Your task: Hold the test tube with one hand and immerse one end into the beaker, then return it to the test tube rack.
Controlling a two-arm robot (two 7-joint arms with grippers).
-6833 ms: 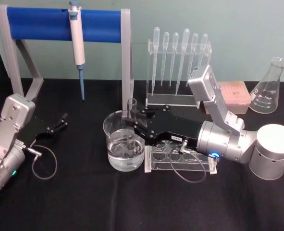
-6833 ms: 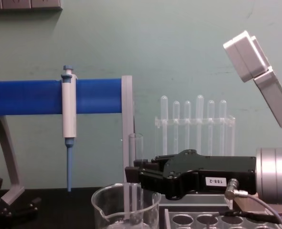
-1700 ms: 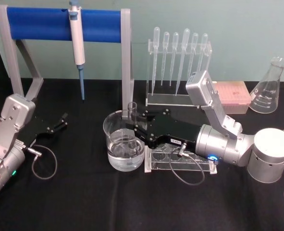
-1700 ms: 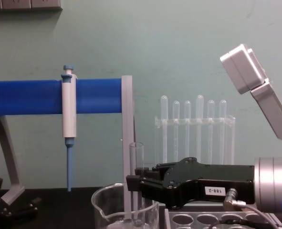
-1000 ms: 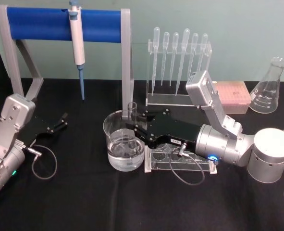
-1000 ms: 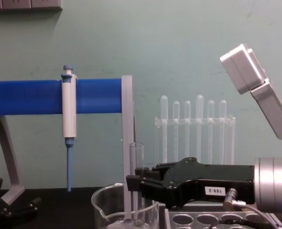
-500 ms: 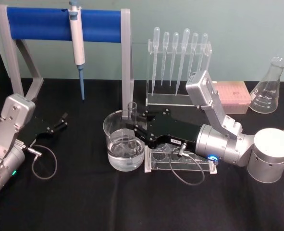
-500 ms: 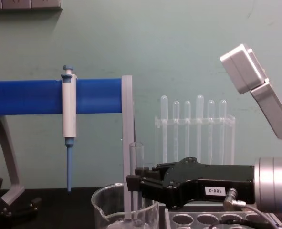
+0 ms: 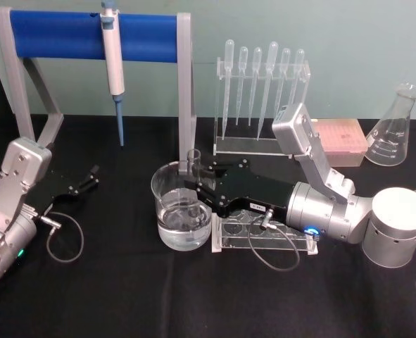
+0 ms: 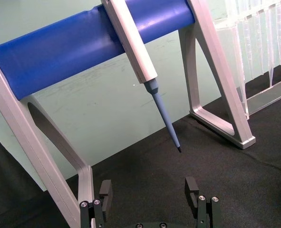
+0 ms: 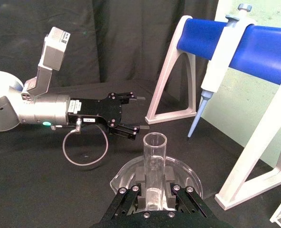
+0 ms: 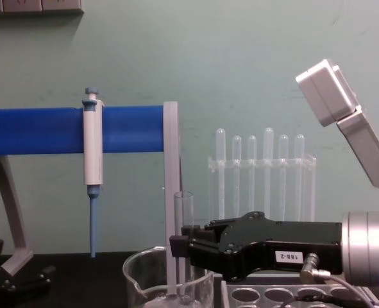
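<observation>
Black cloth covers the table (image 9: 123, 296), and the biggest thing on it is the blue-barred stand (image 9: 88, 35) at the back left, well clear of my work. Next in size is the arm I am driving: the right gripper (image 9: 195, 186) reaches in from the robot's right, lying low and nearly level over the table.

The beaker (image 9: 167, 211) stands in the middle, partly filled with clear liquid. Just beside it, on the robot's right, lies the clear test tube rack (image 9: 264, 243), under the gripper's black body, its near holes open.

The test tube (image 12: 183, 208) stands upright, long axis vertical. The right jaws are closed narrow on its middle, one finger on each side, as the right wrist view shows plainly (image 11: 155, 161). Its open rim stands above the fingers. Its lower part drops past the beaker's rim, and I judge the round end is in the liquid, so the dip looks done.

What the return turns on, as I read it: the rack lies to the right of the tube, back along the gripper's own body. So I would lift straight up along the tube's axis until the bottom clears the glass rim, then draw back right over a hole.

The left gripper (image 9: 91, 177) rests parked far to the left, jaws wide and empty.
</observation>
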